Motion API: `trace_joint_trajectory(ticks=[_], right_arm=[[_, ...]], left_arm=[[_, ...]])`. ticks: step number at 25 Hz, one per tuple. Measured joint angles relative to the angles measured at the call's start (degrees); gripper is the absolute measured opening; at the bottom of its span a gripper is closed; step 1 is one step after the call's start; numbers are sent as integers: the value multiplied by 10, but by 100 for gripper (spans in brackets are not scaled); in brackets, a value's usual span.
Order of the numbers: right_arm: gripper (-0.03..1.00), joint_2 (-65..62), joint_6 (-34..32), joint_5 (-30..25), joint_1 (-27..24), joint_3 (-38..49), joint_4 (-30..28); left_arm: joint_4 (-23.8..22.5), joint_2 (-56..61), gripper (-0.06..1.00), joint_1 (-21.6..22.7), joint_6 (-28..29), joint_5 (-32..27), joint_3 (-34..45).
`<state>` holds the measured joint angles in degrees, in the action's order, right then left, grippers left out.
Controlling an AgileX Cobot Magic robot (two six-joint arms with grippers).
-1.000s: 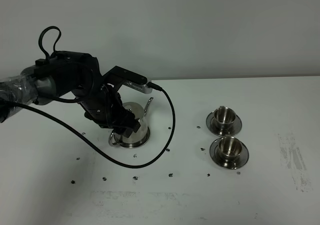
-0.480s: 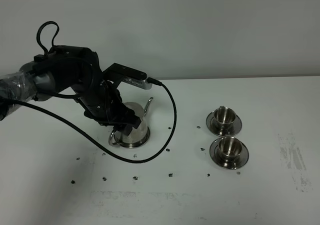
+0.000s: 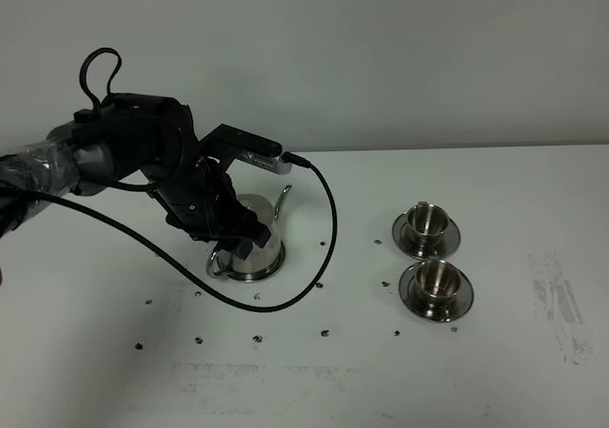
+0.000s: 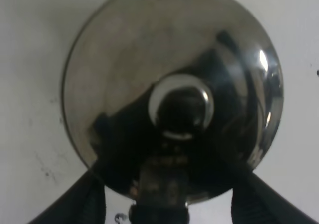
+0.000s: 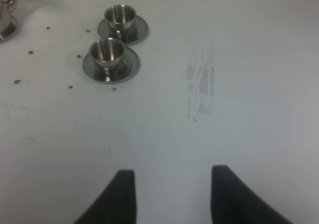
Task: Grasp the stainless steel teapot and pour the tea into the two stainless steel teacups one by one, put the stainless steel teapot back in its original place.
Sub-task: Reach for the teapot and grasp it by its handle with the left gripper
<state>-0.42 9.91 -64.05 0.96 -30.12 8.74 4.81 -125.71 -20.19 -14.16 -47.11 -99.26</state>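
The stainless steel teapot (image 3: 259, 233) stands upright at centre left on a round steel saucer (image 3: 269, 272), spout pointing back right and loop handle (image 3: 220, 264) toward the front left. My left gripper (image 3: 236, 241) hangs over its handle side. In the left wrist view the lid knob (image 4: 180, 107) sits dead centre, and the dark fingers (image 4: 75, 204) stand wide apart on either side of the handle (image 4: 162, 194), so this gripper is open. Two stainless steel teacups (image 3: 427, 220) (image 3: 437, 277) sit on saucers at the right. The tea is hidden. My right gripper (image 5: 172, 184) is open over bare table.
The left arm's black cable (image 3: 285, 300) loops across the table in front of the teapot. Small dark specks (image 3: 258, 338) dot the white table around the pot and cups. A grey scuff mark (image 3: 561, 304) lies near the right edge.
The left arm has shifted slightly over the teapot and its fingers have drawn in a little. Teapot, cups and right arm have not moved.
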Motion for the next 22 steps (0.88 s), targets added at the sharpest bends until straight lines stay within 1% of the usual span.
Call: trace_joint_trajectory(ticks=[10,14,18,20,22], right_arm=[[34,0,0,0,0,0,0],[34,0,0,0,0,0,0],[34,0,0,0,0,0,0],[34,0,0,0,0,0,0],[34,0,0,0,0,0,0]], left_arm=[[-3,0,55,0,-3,5,0],[-3,-1,55,0,-25,8,0],[-3,-6,55,0,-30,10,0],[-3,-8,55,0,-30,11,0],[-4,-9,51,0,-30,11,0]])
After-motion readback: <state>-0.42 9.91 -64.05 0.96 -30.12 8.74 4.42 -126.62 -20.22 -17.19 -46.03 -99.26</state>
